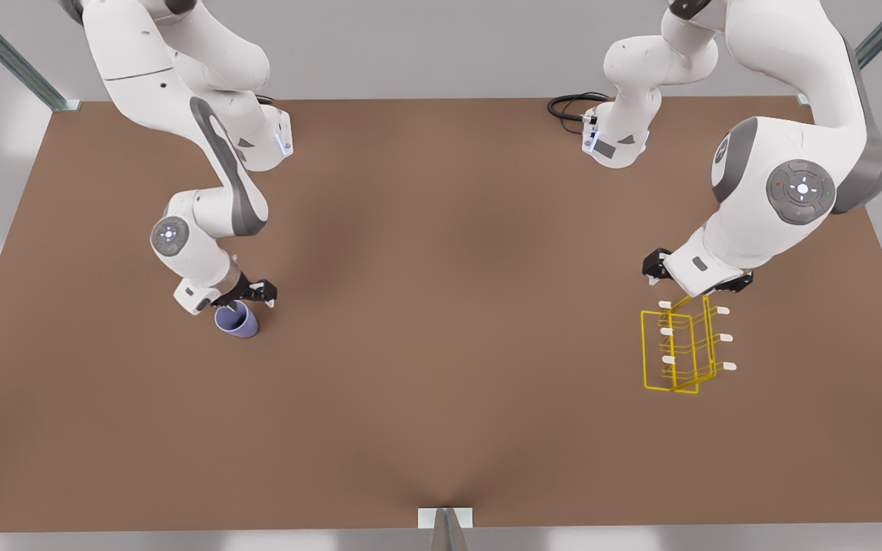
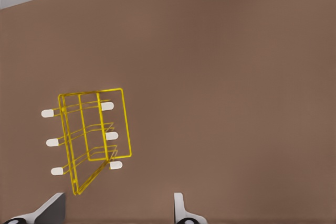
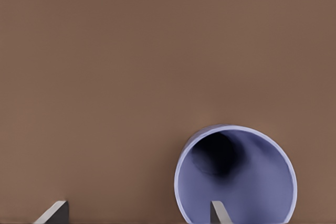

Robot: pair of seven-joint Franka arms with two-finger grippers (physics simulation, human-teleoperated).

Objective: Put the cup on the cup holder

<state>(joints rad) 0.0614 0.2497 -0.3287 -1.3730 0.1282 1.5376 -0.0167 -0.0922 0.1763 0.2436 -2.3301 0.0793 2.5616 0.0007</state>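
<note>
Under right gripper (image 1: pixel 246 300), front view's left: small pale lavender-blue tapered cup (image 1: pixel 237 320) on brown desk (image 1: pixel 441 321), one finger over rim, jaws open; left gripper (image 1: pixel 697 287) jaws open above yellow wire cup holder (image 1: pixel 682 348), well apart from cup

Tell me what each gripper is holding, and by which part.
Nothing is held. The right gripper straddles the cup rim, jaws open. The left gripper hangs open above the cup holder.
</note>
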